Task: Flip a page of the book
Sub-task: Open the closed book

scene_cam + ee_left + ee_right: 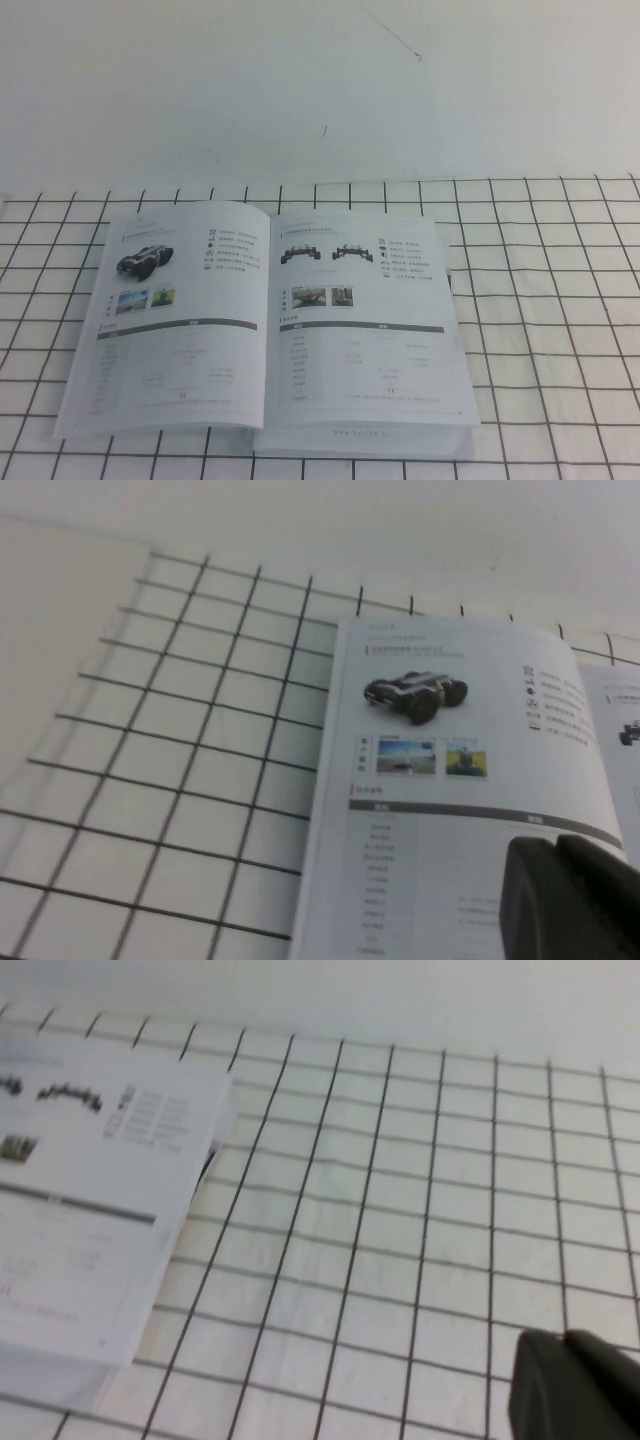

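The book (268, 330), a thick white catalogue, lies open and flat on the checked cloth. Its right-hand page (362, 330) shows two dark robot chassis side by side above a grey-headed table. The left-hand page (175, 320) shows one black wheeled robot. Neither gripper shows in the high view. In the left wrist view my left gripper (557, 842) is shut and empty, over the lower part of the left-hand page (450, 780). In the right wrist view my right gripper (563, 1338) is shut and empty, over the cloth well to the side of the book (90, 1210).
A white cloth with a black grid (560, 300) covers the table around the book. Behind it lies plain white surface (320, 90). The book's thicker right half (400, 442) stops just short of the near edge of the high view.
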Controlling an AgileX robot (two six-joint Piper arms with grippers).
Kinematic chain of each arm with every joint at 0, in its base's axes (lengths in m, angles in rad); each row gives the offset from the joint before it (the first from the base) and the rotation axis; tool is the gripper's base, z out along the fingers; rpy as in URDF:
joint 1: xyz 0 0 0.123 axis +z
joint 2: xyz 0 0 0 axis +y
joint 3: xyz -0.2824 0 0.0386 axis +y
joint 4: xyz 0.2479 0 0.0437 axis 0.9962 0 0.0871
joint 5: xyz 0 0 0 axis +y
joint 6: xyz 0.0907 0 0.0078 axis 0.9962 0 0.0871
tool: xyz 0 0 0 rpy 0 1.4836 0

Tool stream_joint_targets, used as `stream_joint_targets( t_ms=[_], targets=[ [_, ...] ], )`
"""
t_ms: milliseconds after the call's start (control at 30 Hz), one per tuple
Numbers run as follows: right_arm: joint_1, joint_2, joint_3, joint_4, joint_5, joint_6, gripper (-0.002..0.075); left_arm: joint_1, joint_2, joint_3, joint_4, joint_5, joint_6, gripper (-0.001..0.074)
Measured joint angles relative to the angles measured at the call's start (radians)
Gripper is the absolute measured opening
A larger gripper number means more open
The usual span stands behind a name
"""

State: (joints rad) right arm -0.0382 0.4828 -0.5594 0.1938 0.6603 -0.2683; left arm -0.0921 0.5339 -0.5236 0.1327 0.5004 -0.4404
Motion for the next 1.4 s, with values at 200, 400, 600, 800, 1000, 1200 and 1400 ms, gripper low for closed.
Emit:
stream_joint_targets(
  t_ms=[200, 400, 600, 800, 1000, 1200, 1400],
  targets=[
    [0.000, 0.272, -0.083, 0.105, 0.141, -0.192, -0.0002, 0.000, 0.115, -0.010, -0.237, -0.064, 0.040, -0.0003],
    [0.000, 0.534, -0.135, 0.180, 0.183, -0.331, -0.0002, 0.000, 0.296, -0.111, -0.576, -0.024, 0.399, -0.0003],
    [0.014, 0.766, -0.184, 0.348, 0.174, -0.515, -0.0002, 0.000, 0.527, -0.226, -0.821, 0.046, 0.697, -0.0003],
    [0.107, 0.906, -0.269, 0.410, 0.143, -0.562, -0.0002, -0.003, 0.725, -0.292, -0.969, 0.048, 0.863, -0.0003],
    [0.261, 1.030, -0.378, 0.423, 0.030, -0.551, -0.0002, -0.057, 0.895, -0.327, -1.033, 0.035, 0.969, -0.0002],
    [0.345, 1.158, -0.469, 0.423, 0.009, -0.494, 0.0035, -0.080, 1.045, -0.340, -1.078, -0.018, 1.031, -0.0003],
    [0.355, 1.252, -0.531, 0.423, 0.012, -0.463, 0.0250, -0.082, 1.154, -0.343, -1.113, -0.038, 1.069, -0.0003]
  ],
)
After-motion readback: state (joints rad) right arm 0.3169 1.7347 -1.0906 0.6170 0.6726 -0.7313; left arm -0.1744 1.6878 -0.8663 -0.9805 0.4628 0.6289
